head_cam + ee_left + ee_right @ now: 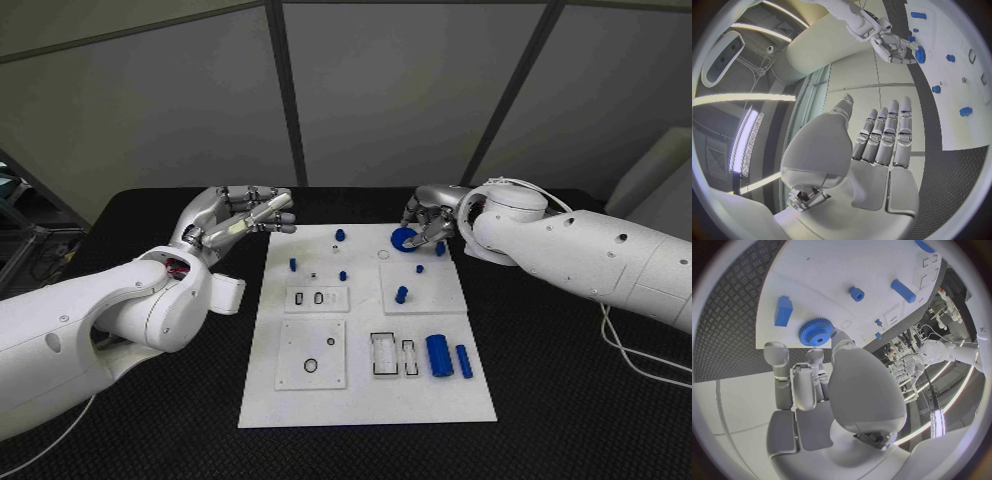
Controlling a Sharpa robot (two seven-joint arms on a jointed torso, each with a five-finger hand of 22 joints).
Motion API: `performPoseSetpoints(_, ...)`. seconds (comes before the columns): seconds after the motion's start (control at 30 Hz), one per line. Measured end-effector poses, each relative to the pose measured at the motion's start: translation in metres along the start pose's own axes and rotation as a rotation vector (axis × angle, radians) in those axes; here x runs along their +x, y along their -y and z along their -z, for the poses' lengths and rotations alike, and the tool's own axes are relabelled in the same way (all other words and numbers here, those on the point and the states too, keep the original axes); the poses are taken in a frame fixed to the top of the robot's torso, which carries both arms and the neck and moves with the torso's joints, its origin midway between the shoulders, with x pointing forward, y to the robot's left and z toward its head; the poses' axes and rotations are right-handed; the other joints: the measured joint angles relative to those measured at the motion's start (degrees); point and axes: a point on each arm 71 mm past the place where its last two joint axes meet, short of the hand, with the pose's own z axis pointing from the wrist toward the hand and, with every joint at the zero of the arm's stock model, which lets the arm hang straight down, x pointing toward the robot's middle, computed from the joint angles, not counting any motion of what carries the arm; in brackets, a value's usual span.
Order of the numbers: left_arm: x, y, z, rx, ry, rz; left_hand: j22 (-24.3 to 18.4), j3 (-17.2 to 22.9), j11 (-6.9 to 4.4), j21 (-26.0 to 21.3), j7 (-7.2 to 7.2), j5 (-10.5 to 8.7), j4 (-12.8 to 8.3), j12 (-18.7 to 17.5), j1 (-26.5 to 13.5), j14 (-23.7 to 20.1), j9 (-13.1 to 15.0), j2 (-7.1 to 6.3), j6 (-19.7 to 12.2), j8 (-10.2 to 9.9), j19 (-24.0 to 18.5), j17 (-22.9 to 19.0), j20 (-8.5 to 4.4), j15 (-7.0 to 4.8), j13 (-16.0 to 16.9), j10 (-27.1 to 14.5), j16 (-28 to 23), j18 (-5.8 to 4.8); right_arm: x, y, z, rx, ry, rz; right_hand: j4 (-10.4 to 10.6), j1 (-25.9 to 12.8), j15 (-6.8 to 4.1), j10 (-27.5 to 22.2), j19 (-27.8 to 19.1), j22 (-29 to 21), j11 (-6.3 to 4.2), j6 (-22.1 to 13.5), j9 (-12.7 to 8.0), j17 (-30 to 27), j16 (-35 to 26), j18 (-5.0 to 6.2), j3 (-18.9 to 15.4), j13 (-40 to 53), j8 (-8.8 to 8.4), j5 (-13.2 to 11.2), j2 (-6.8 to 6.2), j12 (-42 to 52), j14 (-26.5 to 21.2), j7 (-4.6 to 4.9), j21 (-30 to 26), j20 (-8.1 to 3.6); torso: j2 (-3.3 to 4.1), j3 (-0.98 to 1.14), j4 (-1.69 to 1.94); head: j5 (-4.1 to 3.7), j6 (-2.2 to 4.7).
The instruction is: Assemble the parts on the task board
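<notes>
Inspecting the scene, we record the following.

Right hand: we find the right hand (pixel 428 226) at the far right corner of the board (pixel 433 385), its fingers closed on a blue gear (pixel 405 238). In the right wrist view the gear (pixel 816 332) sits at the fingertips (pixel 775 351), over the board's edge; whether it touches the plate we cannot tell.

Left hand: we find the left hand (pixel 245 215) just off the far left corner of the board, above the black table (pixel 577 400). Its fingers (pixel 886 131) lie straight and side by side, thumb apart, with nothing in them.

Board: white plate, lying lengthwise in the middle of the table, between the two arms.

Parts, far end: we note a small blue peg (pixel 340 235) near the far edge, two more pegs (pixel 293 265) nearer on the left, and a short blue block (pixel 440 246) just beside the right hand.

Parts, middle: a blue piece (pixel 402 294) stands on a raised square plate on the right.

Parts, near end: a thick blue cylinder (pixel 438 356) and a thinner blue bar (pixel 463 361) lie side by side at the near right, next to rectangular slots (pixel 382 354).

Left side, near: a raised plate with a ring outline (pixel 310 366).
</notes>
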Motion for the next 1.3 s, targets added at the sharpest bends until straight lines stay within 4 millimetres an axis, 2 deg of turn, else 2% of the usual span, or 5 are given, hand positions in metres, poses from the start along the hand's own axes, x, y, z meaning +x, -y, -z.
performPoseSetpoints(0.47,0.0003,-0.0001,-0.0002,0.000,-0.002,0.001,0.01,0.16,0.00,0.00,0.00,0.00,-0.16,-0.27,0.24,0.00,0.00,0.23,0.00,0.00,0.00,0.05,0.00,0.00,0.00,0.00,0.00,0.00,0.0016,0.0031,-0.0026,0.011,-0.017,0.022,-0.42,0.47,0.00,0.00,0.00,0.25,0.00,0.18,0.02,-0.01,0.00,0.00,0.42,0.40,0.56,1.41,0.47,0.24,0.00,-0.18,0.26,0.00,-0.01,0.03,0.00,0.13,-0.43)
performPoseSetpoints(0.93,0.0004,-0.0002,-0.0003,0.000,-0.003,0.001,0.01,0.16,0.00,0.00,0.00,0.00,-0.16,-0.27,0.23,0.00,0.00,0.23,0.00,0.01,0.00,0.04,0.00,0.00,0.00,0.00,0.00,0.00,0.0005,0.0034,-0.0043,0.011,-0.020,0.035,-1.35,1.76,0.00,0.11,0.20,0.58,-0.11,0.17,0.02,-0.02,0.22,0.02,1.34,1.20,1.26,1.71,1.14,0.95,0.00,-0.19,0.48,-0.21,0.01,0.03,-0.04,0.19,-0.69)
performPoseSetpoints(1.17,0.0003,-0.0002,-0.0003,0.000,-0.003,0.001,0.01,0.16,0.00,0.00,0.00,0.00,-0.16,-0.27,0.23,0.00,0.00,0.23,0.00,0.01,0.00,0.04,0.00,0.00,0.00,0.00,0.00,0.00,0.0007,0.0005,-0.0050,0.002,-0.020,0.039,-2.20,2.26,-0.04,1.92,0.49,1.59,-0.95,3.74,0.30,-0.02,0.46,0.02,2.42,3.73,2.84,1.56,1.68,2.81,-0.03,-0.92,1.34,-0.50,0.02,0.03,-0.04,0.23,-0.82)
performPoseSetpoints(1.3,0.0001,-0.0002,-0.0002,-0.001,-0.002,0.001,0.01,0.00,0.00,0.00,0.00,0.00,-0.33,-0.27,0.23,0.00,0.00,0.23,0.00,-0.23,0.00,0.04,0.00,0.00,0.00,0.00,-0.22,0.00,0.0007,-0.0006,-0.0050,-0.003,-0.020,0.039,-2.59,2.41,-0.59,3.05,0.84,2.26,-1.70,6.21,0.26,-0.02,0.83,0.02,4.05,5.19,3.23,-0.66,2.14,3.89,-0.12,-1.62,1.78,-0.84,0.02,0.03,-0.04,0.27,-0.91)
